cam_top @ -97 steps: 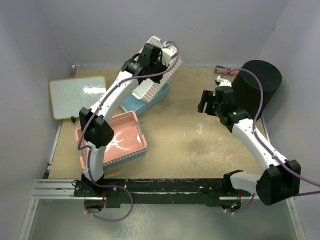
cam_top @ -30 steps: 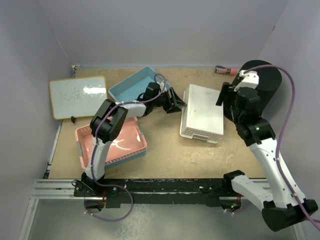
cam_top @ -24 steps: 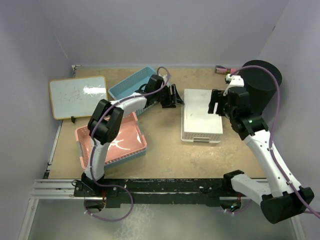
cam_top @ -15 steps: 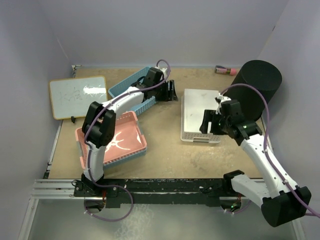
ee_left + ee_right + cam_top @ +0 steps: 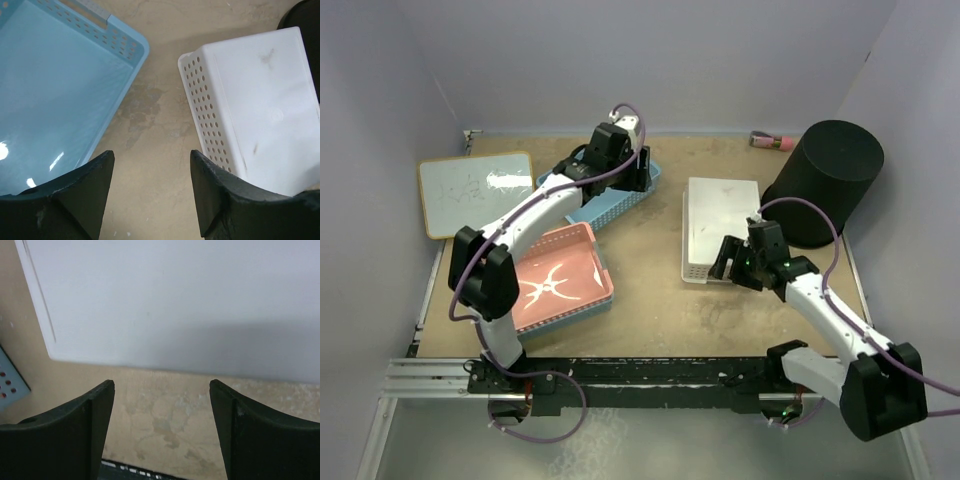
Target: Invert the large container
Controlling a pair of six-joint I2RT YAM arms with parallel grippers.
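Observation:
The large container (image 5: 825, 180) is a tall round black pot standing at the back right of the table, its dark top face toward the camera. I cannot tell whether that face is mouth or base. A sliver of the container (image 5: 306, 15) shows in the left wrist view. My left gripper (image 5: 640, 175) hangs open over the blue basket's right end, far from the container; in its own view the left gripper (image 5: 152, 165) holds nothing. My right gripper (image 5: 723, 258) is open and empty at the white basket's near edge, left of and in front of the container. The right gripper (image 5: 161, 390) frames bare table.
An upside-down white perforated basket (image 5: 720, 225) lies mid-table, just left of the container. A blue basket (image 5: 620, 203) sits at the back centre, and a pink basket (image 5: 605, 280) at the front left. A whiteboard (image 5: 475, 190) lies at the far left, and a small pink object (image 5: 772, 141) by the back wall.
The left gripper drew back from the white basket to over the blue basket. The right gripper came down from beside the container to the white basket's near edge. The container has not moved.

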